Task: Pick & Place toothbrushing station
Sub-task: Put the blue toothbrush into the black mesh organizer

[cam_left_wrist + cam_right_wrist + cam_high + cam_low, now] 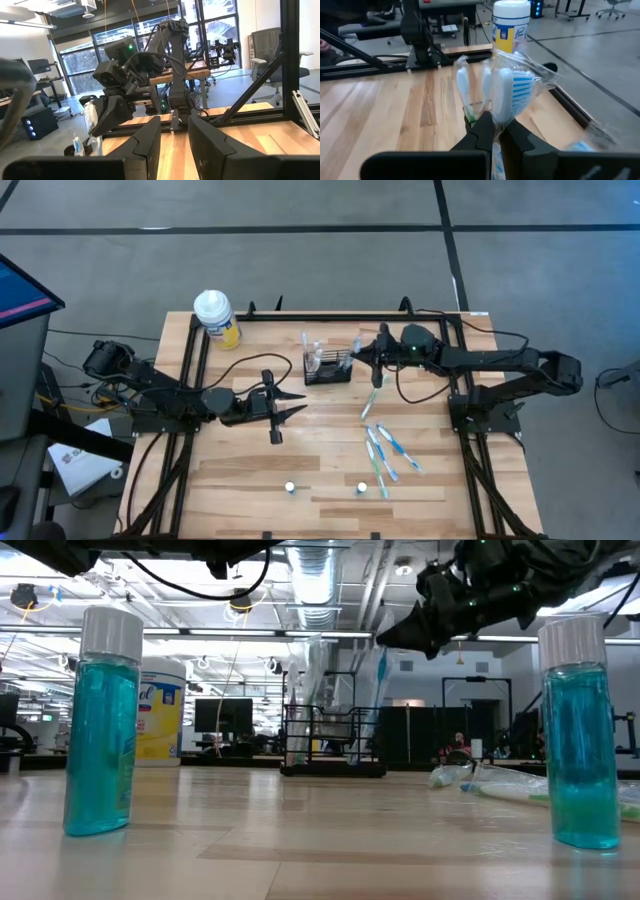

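The job looks partly done. The left tool point(290, 407) waits at mid-counter, fingers partly apart and empty. At about twelve o'clock on the counter point(330, 470) the toothbrushing station point(328, 367) already holds a few wrapped brushes upright. Just at its three o'clock, the right tool point(374, 372) is pinched tight on a wrapped toothbrush point(507, 95). Several loose toothbrushes point(385, 450) still lie toward five o'clock.

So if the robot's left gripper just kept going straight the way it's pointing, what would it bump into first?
Probably the right arm near its base, at the right side of the counter. The left gripper points that way, though depth is hard to judge.
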